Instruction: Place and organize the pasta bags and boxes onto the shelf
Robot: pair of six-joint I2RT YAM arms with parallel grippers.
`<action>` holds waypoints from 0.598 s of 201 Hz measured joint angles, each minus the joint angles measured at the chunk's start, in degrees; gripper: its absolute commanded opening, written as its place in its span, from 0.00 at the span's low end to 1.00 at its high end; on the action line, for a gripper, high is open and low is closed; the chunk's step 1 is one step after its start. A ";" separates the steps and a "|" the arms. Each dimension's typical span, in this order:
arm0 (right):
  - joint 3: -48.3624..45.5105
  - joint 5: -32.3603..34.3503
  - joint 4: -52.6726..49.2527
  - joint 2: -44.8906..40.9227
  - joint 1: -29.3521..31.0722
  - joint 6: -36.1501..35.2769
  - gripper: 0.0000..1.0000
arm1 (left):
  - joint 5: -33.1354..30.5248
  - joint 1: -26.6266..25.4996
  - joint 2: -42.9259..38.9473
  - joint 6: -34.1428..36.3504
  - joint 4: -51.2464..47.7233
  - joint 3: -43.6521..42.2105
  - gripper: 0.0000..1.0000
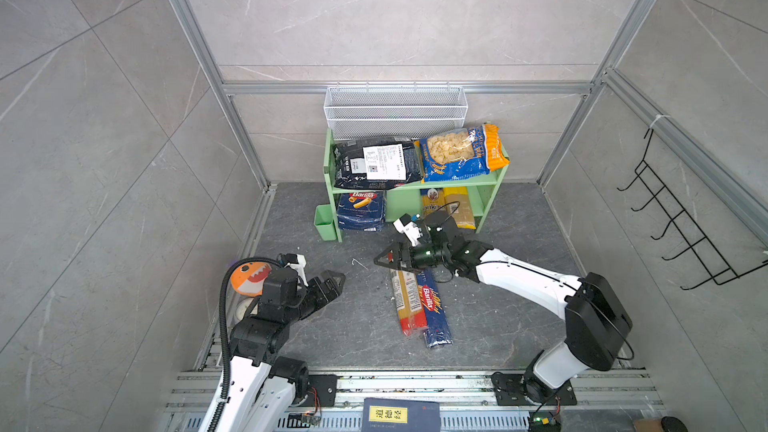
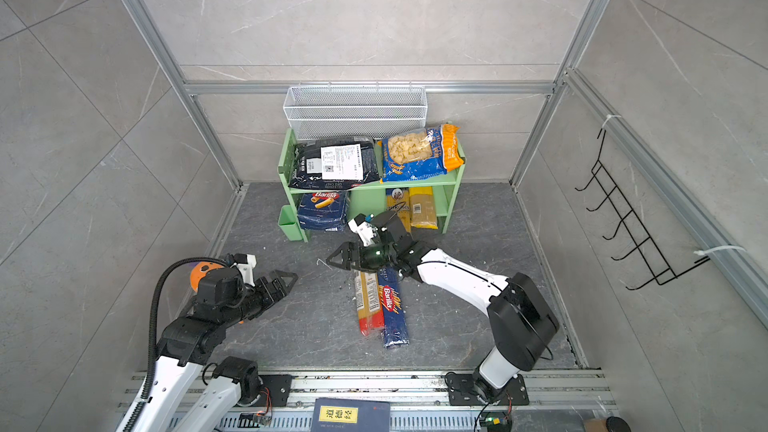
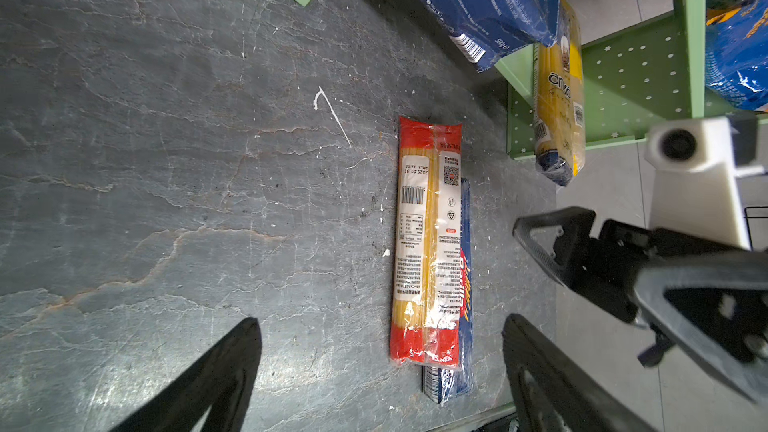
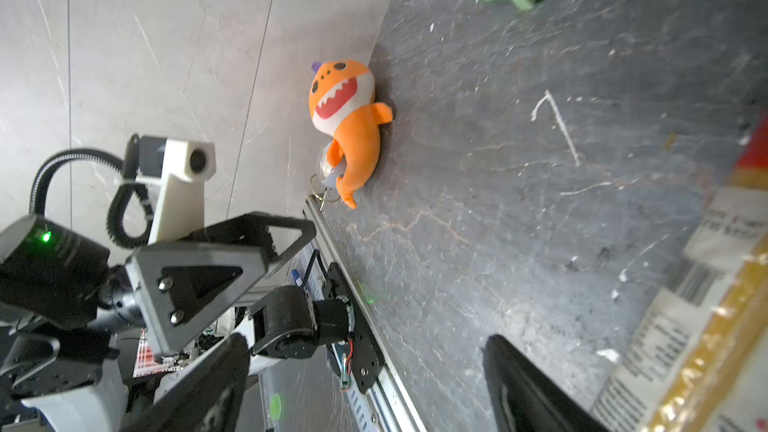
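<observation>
We see left gripper (image 1: 338, 280) spread wide w/ nothing in it, right gripper (image 1: 380, 260) spread too, by red noodle pack (image 1: 406, 301) & long blue box (image 1: 435, 313) on floor (image 1: 353, 326), black bag (image 1: 353, 162) & shell bag (image 1: 455, 155) on top of shelf (image 1: 415, 186), wide blue box (image 1: 360, 211) & yellow packs (image 1: 463, 211) on its bottom level

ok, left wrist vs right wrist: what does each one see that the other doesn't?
Left wrist only: the yellow spaghetti pack in the shelf's lower tier, and the narrow Barilla box partly under the red spaghetti pack. Right wrist only: the orange plush shark. Both: the red spaghetti pack, the scratched floor, some green shelf, and the left gripper and right gripper, both open.
</observation>
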 measured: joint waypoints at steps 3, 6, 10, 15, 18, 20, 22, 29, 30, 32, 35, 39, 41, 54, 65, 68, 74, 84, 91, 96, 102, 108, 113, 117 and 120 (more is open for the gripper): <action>-0.57 0.52 -0.48 -0.63 0.55 -0.17 0.90 | 0.02 0.00 -0.11 -0.09 0.00 -0.28 0.92; -1.18 1.09 -1.07 -1.36 0.98 -0.50 0.90 | 0.00 0.00 -0.22 -0.22 0.00 -0.52 0.93; -2.01 1.92 -1.66 -2.21 1.60 -0.79 0.90 | 0.00 0.00 -0.39 -0.31 0.00 -0.90 0.93; -3.23 3.34 -2.86 -3.58 2.40 -1.38 0.90 | 0.00 0.00 -0.59 -0.46 0.00 -1.33 0.93; -3.87 3.98 -3.58 -4.28 2.80 -1.64 0.90 | 0.00 0.00 -0.72 -0.57 0.00 -1.60 0.93; -4.37 4.66 -4.13 -4.83 3.06 -1.84 0.90 | 0.00 0.00 -0.79 -0.68 0.02 -1.79 0.93; -4.87 5.35 -4.63 -5.38 3.37 -2.01 0.90 | 0.00 0.00 -0.90 -0.72 0.04 -1.99 0.93; -6.40 7.48 -6.54 -7.13 4.22 -2.64 0.89 | 0.00 0.00 -1.14 -1.01 0.04 -2.64 0.93; -6.56 7.65 -6.73 -7.28 4.33 -2.69 0.89 | 0.00 0.00 -1.18 -1.07 0.07 -2.78 0.93; -6.97 8.24 -7.26 -7.78 4.55 -2.89 0.89 | 0.00 0.00 -1.22 -1.11 0.07 -2.97 0.93; -7.61 9.27 -8.00 -8.52 4.81 -3.08 0.89 | 0.00 0.00 -1.25 -1.22 0.13 -3.23 0.93; -8.55 10.69 -9.09 -9.55 5.31 -3.41 0.89 | 0.00 0.00 -1.27 -1.33 0.13 -3.58 0.93; -8.98 11.47 -9.64 -10.10 5.46 -3.52 0.89 | 0.00 0.00 -1.27 -1.42 0.15 -3.72 0.93; -11.65 15.37 -12.85 -13.25 6.32 -4.26 0.89 | 0.00 0.00 -1.03 -1.77 0.42 -4.66 0.93; -13.90 18.86 -15.67 -16.11 6.60 -4.63 0.89 | 0.00 0.00 -0.63 -2.14 0.85 -5.25 0.93; -14.36 19.74 -16.35 -16.79 6.62 -4.79 0.89 | 0.00 0.00 -0.44 -2.25 1.01 -5.38 0.92; -15.28 21.49 -17.70 -18.08 6.62 -4.83 0.89 | 0.02 0.00 -0.02 -2.47 1.44 -5.64 0.93; -16.50 24.63 -19.89 -20.09 6.62 -5.01 0.89 | 0.04 0.00 0.61 -2.84 2.16 -5.97 0.92; -17.00 26.86 -21.44 -21.31 6.62 -4.98 0.89 | 0.07 0.00 1.14 -3.06 2.62 -6.08 0.93; -17.07 28.59 -22.77 -22.05 6.62 -5.01 0.89 | 0.11 0.00 1.55 -3.26 2.99 -6.10 0.93; -17.05 30.77 -24.09 -22.93 6.56 -5.03 0.90 | 0.15 0.00 1.99 -3.39 3.54 -6.10 0.93; -16.92 32.89 -25.33 -23.61 6.40 -5.11 0.89 | 0.20 0.00 2.45 -3.43 4.07 -6.10 0.92; -16.59 34.49 -26.36 -23.93 6.21 -5.25 0.89 | 0.26 0.00 2.86 -3.43 4.50 -6.10 0.92; -16.22 35.69 -27.26 -24.09 5.92 -5.44 0.89 | 0.37 0.00 3.28 -3.43 4.85 -6.10 0.92; -15.85 36.65 -27.89 -24.11 5.62 -5.53 0.89 | 0.50 0.00 3.56 -3.43 5.09 -6.10 0.92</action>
